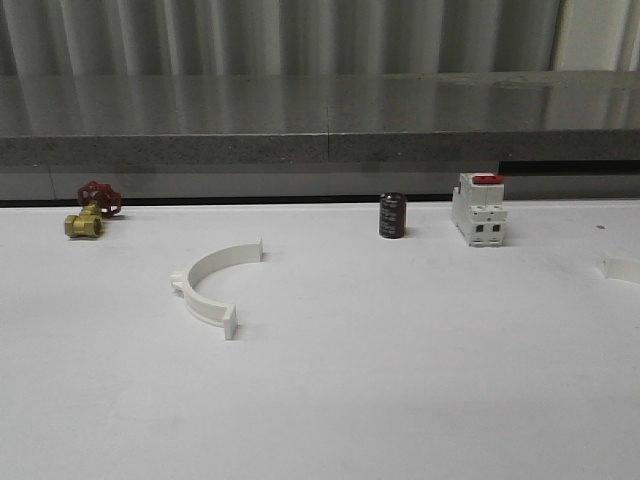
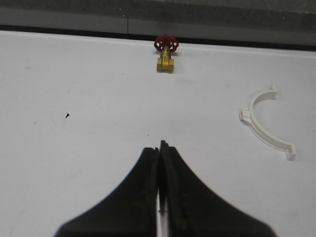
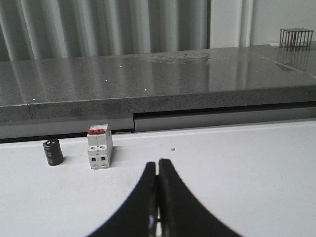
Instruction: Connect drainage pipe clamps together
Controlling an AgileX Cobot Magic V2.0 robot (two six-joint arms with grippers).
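Observation:
One white semicircular drainage pipe clamp (image 1: 208, 284) lies flat on the white table left of centre, its open side facing right; it also appears in the left wrist view (image 2: 264, 123). A white piece (image 1: 622, 268) at the table's right edge looks like the end of the second clamp, mostly cut off by the frame. My left gripper (image 2: 159, 146) is shut with nothing between its black fingers, hovering over bare table well short of the clamp. My right gripper (image 3: 157, 163) is shut and empty too, above bare table.
A brass valve with a red handwheel (image 1: 90, 212) sits at the back left. A black cylindrical capacitor (image 1: 392, 216) and a white breaker with a red switch (image 1: 478, 208) stand at the back right. A grey stone ledge (image 1: 320, 120) runs behind the table.

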